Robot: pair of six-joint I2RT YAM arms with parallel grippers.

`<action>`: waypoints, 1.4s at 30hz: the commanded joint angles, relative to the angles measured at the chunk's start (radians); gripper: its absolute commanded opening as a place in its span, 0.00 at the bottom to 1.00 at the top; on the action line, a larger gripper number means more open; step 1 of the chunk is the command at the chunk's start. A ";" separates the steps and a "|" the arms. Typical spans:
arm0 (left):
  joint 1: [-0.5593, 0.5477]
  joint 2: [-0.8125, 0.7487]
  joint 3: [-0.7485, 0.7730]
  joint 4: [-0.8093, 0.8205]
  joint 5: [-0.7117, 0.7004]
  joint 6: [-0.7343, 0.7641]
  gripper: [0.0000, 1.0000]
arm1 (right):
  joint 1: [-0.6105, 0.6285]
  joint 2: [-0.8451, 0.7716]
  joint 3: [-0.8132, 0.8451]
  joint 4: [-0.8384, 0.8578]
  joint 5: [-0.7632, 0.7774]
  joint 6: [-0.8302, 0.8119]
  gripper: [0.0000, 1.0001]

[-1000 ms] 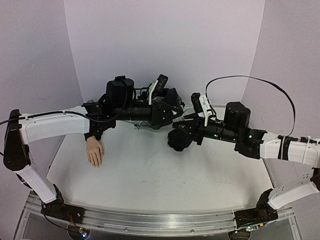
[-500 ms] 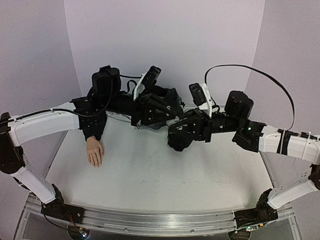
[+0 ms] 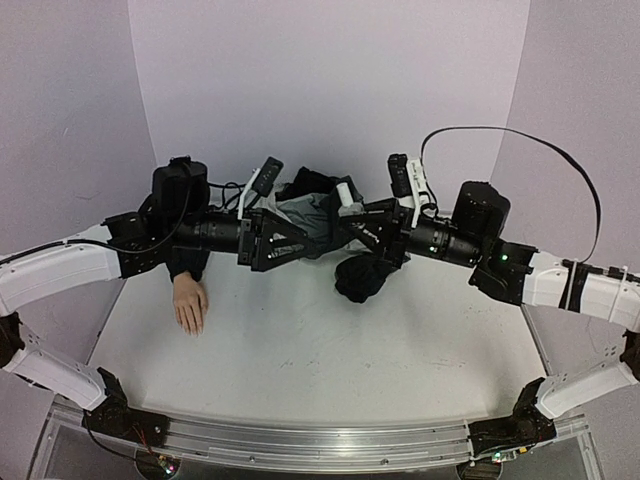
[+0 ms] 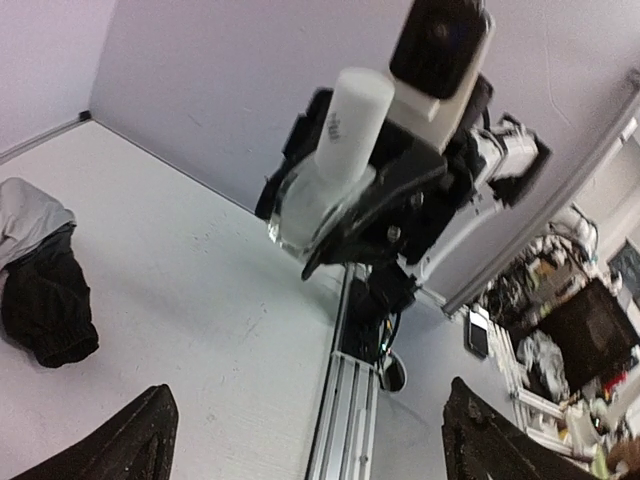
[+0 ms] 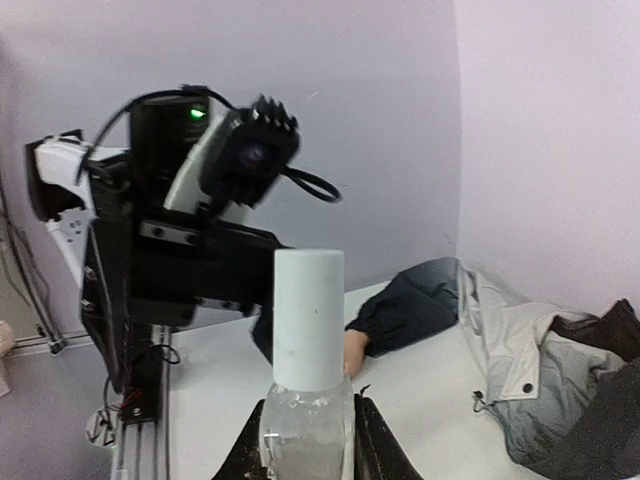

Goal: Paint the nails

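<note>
The pale mannequin hand (image 3: 189,304) lies palm down at the table's left, its wrist in a dark sleeve; its nails are too small to make out. It peeks out behind the bottle in the right wrist view (image 5: 352,356). My right gripper (image 3: 352,213) is shut on a small clear glass bottle (image 5: 306,418) with a tall white cap (image 5: 308,315), held above the table. The bottle also shows in the left wrist view (image 4: 322,170). My left gripper (image 3: 274,240) is open and empty, its fingers (image 4: 135,440) spread wide, facing the bottle from the left.
A grey-black jacket (image 3: 318,213) lies bunched at the back centre, with a dark sleeve (image 3: 360,277) hanging toward the middle. The jacket fills the right of the right wrist view (image 5: 545,380). The aluminium rail (image 3: 300,440) runs along the near edge.
My right gripper has risen from beside the jacket, and the white-capped bottle now shows in it. My left gripper has drawn back to the left and turned toward the bottle.
</note>
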State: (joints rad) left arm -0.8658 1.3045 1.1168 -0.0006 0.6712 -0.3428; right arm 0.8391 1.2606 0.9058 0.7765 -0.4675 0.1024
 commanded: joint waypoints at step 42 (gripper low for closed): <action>-0.001 0.098 0.162 0.021 -0.082 -0.088 0.00 | 0.263 0.233 0.242 0.054 0.619 -0.120 0.00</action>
State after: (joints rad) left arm -0.8505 1.3964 1.2633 -0.0147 0.3889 -0.4988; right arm 1.1213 1.5223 1.0752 0.7242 0.2653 -0.0498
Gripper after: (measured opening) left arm 0.170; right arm 0.219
